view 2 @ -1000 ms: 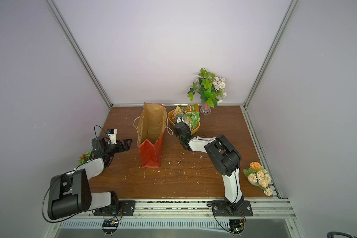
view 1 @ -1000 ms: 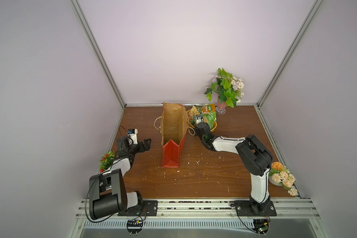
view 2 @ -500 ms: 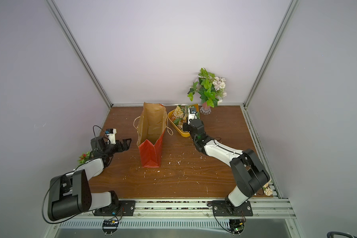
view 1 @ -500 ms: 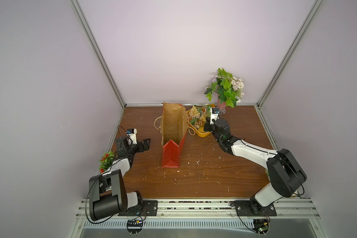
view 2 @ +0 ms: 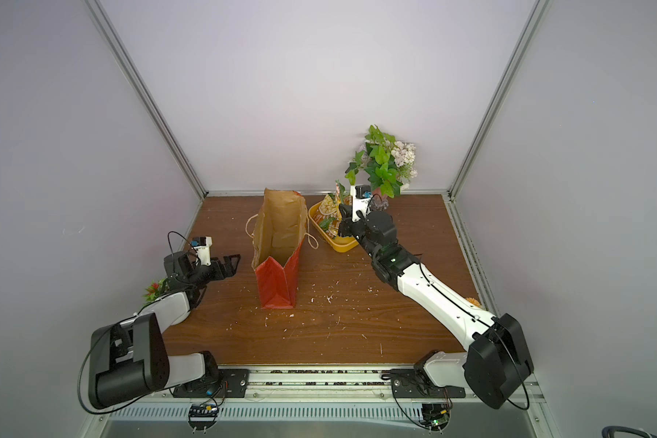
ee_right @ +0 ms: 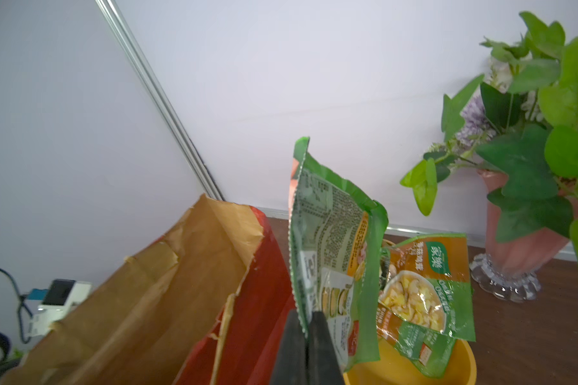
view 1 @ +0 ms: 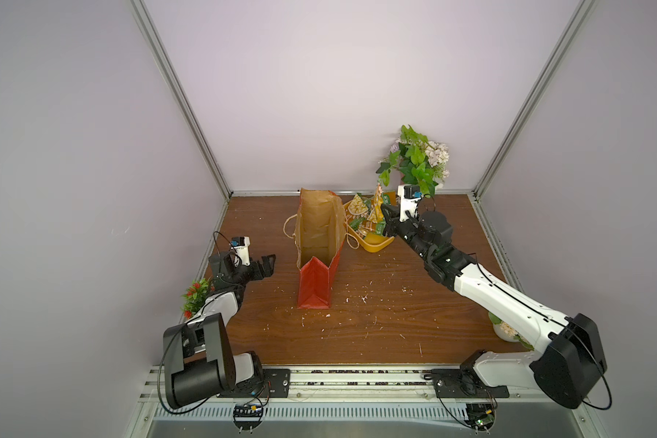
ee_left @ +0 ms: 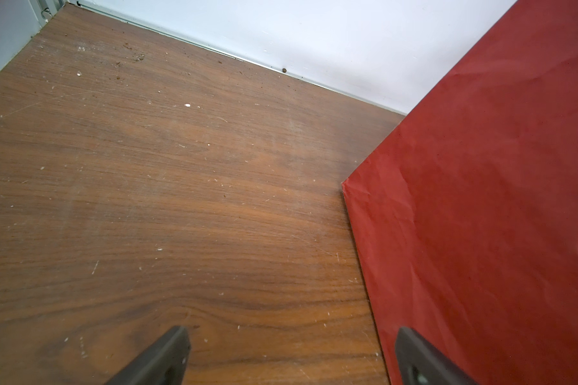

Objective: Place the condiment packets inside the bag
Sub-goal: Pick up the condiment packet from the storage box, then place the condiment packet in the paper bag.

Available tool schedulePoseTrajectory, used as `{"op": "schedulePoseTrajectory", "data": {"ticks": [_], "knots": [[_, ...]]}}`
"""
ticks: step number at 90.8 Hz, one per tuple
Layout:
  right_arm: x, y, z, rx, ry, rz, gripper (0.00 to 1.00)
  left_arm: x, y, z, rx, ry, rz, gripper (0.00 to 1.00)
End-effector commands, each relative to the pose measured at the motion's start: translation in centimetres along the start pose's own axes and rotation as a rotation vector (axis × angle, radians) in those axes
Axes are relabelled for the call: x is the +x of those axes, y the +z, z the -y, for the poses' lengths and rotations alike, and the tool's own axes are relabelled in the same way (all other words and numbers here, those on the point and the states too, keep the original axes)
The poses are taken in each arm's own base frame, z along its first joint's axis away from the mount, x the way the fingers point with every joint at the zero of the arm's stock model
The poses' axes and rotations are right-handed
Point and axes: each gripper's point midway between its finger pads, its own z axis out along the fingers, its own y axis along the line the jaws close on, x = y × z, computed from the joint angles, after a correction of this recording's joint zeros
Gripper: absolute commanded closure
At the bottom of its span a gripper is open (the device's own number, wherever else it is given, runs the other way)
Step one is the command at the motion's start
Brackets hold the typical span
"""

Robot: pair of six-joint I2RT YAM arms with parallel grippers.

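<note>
You see the right gripper (ee_right: 306, 321) pinching one condiment packet (ee_right: 331, 253) upright by the yellow tray (ee_right: 461, 363), where other packets (ee_right: 424, 300) lie; the bag (view 1: 319, 235) stands open beside it. Your left gripper (ee_left: 291, 336) is spread wide.

The left arm (view 1: 220, 307) sits folded low at the left side, upper link doubled back over its base and forearm reaching forward. The left claw (view 1: 266, 264) points toward the middle, its jaws spread wide and gripping nothing; the wrist view shows both fingers (ee_left: 167, 353) well apart. The right arm (view 1: 501, 299) is stretched long, elbow out at the near right and forearm angled toward the far side. The right claw (ee_right: 307, 323) is pinched tight on the edge of a packet (ee_right: 334, 250), which stands upright above it.
</note>
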Motion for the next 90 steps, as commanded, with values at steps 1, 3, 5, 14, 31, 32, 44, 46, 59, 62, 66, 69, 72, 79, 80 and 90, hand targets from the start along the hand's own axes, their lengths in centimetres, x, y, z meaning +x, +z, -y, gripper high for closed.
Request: {"op": "schedulePoseTrajectory", "data": {"ticks": [1,3,5,14,31,32,44,46,59,62,66,69,72,79,80,90], "knots": [[-5.2,-1.8,-4.3,-0.124,0.023,0.073,1.00,-0.5,-0.6,-0.7,-0.004,-0.026,0.020,0.01],[-5.5,-1.9,-5.0,-0.138,0.022,0.070,1.00,-0.6,-0.6,-0.9,-0.006,-0.035,0.022,0.01],[-5.8,-1.9,-5.4,-0.144,0.021,0.071,1.00,-0.7,-0.7,-1.1,-0.008,-0.044,0.023,0.01],[-6.7,-1.8,-8.6,-0.190,0.008,0.065,1.00,-0.9,-0.7,-2.0,-0.010,-0.081,0.025,0.01],[-5.9,-0.6,-14.3,-0.280,0.007,0.008,1.00,-1.0,-0.7,-2.7,-0.012,-0.098,0.017,0.01],[-5.6,-0.4,-14.5,-0.282,0.006,0.001,1.00,-1.0,-0.7,-2.7,-0.012,-0.097,0.017,0.01],[-3.4,1.4,-16.7,-0.305,-0.013,-0.055,1.00,-0.9,-0.7,-2.6,-0.009,-0.093,0.019,0.01],[-3.0,1.7,-16.9,-0.305,-0.015,-0.065,1.00,-0.9,-0.7,-2.5,-0.007,-0.092,0.019,0.01],[-0.6,3.3,-17.3,-0.298,-0.021,-0.115,1.00,-0.9,-0.8,-2.3,0.005,-0.084,0.025,0.01],[-0.3,3.6,-17.3,-0.295,-0.020,-0.120,1.00,-1.0,-0.8,-2.2,0.010,-0.082,0.026,0.01],[0.3,4.1,-17.2,-0.290,-0.022,-0.129,1.00,-1.0,-0.8,-2.1,0.013,-0.080,0.027,0.01],[0.5,4.3,-17.3,-0.287,-0.022,-0.132,1.00,-1.0,-0.8,-2.1,0.017,-0.079,0.027,0.01],[0.9,4.7,-17.3,-0.284,-0.025,-0.140,1.00,-1.0,-0.8,-2.0,0.019,-0.077,0.026,0.01],[1.1,5.4,-17.4,-0.274,-0.027,-0.146,0.99,-0.9,-0.8,-1.9,0.023,-0.074,0.025,0.01],[1.2,5.5,-17.4,-0.272,-0.028,-0.148,0.96,-0.9,-0.8,-1.9,0.024,-0.075,0.025,0.01],[0.5,5.9,-17.6,-0.265,-0.031,-0.137,0.78,-1.0,-0.9,-1.8,0.028,-0.070,0.030,0.01]]}}
